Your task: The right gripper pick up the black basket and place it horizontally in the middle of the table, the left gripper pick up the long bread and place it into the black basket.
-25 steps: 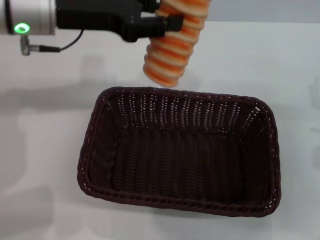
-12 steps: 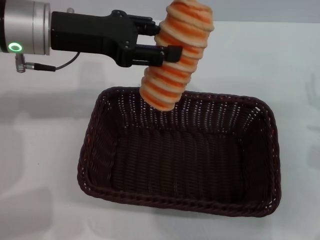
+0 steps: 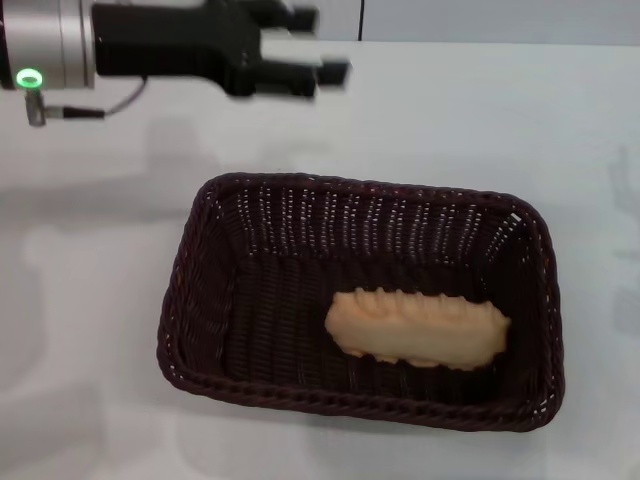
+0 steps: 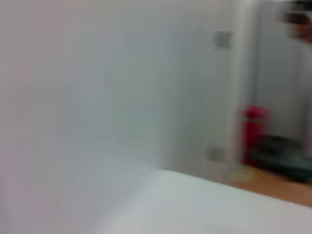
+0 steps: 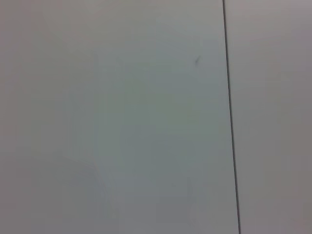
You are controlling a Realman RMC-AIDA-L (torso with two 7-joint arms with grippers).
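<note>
The black basket (image 3: 200, 300) lies horizontally in the middle of the white table (image 3: 480, 110) in the head view. The long bread (image 3: 418, 327) lies inside it on the basket floor, right of centre, pale tan side up. My left gripper (image 3: 320, 45) is open and empty, above the table beyond the basket's far rim, on its silver-grey arm with the green lamp (image 3: 29, 77). My right gripper is out of view.
The left wrist view shows a pale wall, a red object (image 4: 253, 122) and a table edge. The right wrist view shows a plain grey wall with a dark seam (image 5: 229, 122).
The left gripper has opened and let go of the bread, which dropped into the basket and lies flat. The gripper has come down a little and drawn back to the left.
</note>
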